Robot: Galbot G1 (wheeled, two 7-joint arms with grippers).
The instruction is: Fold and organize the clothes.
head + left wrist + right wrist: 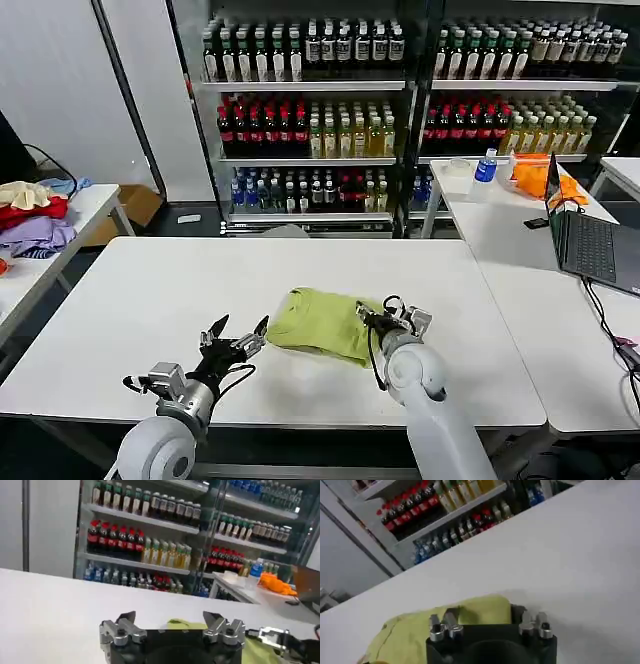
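The clothes are one lime T-shirt (318, 322), folded into a compact bundle on the white table (130, 300), near its front middle. My left gripper (238, 335) hovers just left of the shirt's near-left corner, open with nothing between its fingers. From the left wrist view the gripper (170, 619) is spread wide and the shirt (182, 625) lies just beyond it. My right gripper (386, 312) is at the shirt's right edge. In the right wrist view it (487, 619) is open, with the shirt's edge (480, 611) lying between the fingers.
An open laptop (592, 245) with cables sits on the table to the right. Behind it are an orange cloth (533, 174), a blue bottle (486, 165) and a white tub (458, 175). A pile of red, purple and cream clothes (30, 215) lies on the left table. Drink shelves (310, 120) stand behind.
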